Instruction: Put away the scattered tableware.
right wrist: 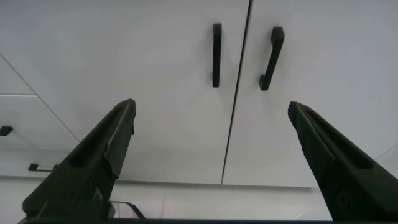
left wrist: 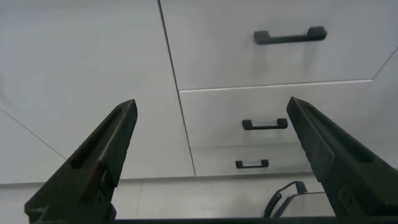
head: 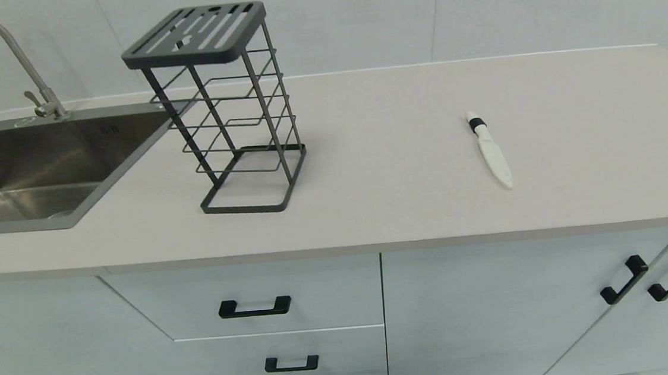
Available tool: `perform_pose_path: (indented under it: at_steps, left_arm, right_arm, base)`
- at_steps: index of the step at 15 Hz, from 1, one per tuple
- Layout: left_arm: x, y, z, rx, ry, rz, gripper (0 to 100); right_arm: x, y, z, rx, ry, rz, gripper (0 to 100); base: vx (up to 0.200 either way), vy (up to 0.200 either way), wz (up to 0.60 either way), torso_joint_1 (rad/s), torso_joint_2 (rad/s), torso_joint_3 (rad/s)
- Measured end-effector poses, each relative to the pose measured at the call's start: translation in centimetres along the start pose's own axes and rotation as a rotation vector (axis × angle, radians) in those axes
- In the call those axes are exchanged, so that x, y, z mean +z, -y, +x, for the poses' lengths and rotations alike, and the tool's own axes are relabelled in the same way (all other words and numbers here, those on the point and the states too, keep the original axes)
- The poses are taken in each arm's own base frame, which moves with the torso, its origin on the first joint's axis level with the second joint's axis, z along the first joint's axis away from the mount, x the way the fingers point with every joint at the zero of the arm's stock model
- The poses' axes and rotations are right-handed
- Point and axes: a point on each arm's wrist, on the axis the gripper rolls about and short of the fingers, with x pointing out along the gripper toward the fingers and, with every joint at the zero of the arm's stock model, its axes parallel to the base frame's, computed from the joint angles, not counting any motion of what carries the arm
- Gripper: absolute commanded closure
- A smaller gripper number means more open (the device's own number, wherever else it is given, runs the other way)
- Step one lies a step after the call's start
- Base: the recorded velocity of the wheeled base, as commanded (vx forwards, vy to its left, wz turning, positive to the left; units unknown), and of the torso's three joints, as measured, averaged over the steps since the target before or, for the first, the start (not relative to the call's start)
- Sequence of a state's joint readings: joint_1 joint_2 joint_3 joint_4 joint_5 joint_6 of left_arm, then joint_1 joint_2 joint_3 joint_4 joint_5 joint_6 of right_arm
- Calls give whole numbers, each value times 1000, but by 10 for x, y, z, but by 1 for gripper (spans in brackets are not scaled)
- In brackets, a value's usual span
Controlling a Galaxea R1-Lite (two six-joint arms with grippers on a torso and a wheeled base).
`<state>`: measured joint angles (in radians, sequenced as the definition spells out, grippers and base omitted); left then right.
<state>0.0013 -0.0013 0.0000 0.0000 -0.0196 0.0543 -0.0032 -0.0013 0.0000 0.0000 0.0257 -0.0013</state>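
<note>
A white knife [head: 490, 149] with a black band near its handle end lies flat on the pale countertop [head: 404, 164], right of centre. A black wire rack [head: 226, 103] with a slotted top plate stands left of centre, well apart from the knife. My left gripper [left wrist: 211, 115] is open, low in front of the white cabinet drawers [left wrist: 273, 81]. My right gripper [right wrist: 211, 115] is open too, facing the cabinet doors [right wrist: 186, 93] with their two black handles. Both hold nothing.
A steel sink [head: 34, 169] with a curved tap [head: 7, 52] is set into the counter at the far left, beside the rack. White drawers with black handles [head: 254, 307] run below the counter's front edge. A tiled wall closes the back.
</note>
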Motion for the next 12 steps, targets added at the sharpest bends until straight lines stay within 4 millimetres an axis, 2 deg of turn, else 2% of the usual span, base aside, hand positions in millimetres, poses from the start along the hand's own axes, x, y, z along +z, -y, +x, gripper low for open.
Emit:
perform_pose_path:
  at_steps: [2,6,12]
  left_arm:
    - [0,0,0,0,0,0,0]
    - [0,0,0,0,0,-3,0]
    - [0,0,0,0,0,-3,0]
  right_arm:
    - [0,0,0,0,0,0,0]
    - [0,0,0,0,0,0,0]
    - [0,0,0,0,0,0,0]
  base:
    - [0,0,0,100,-505,-222]
    - [0,0,0,376,-492,-226]
    - [0,0,0,287,-522,-246]
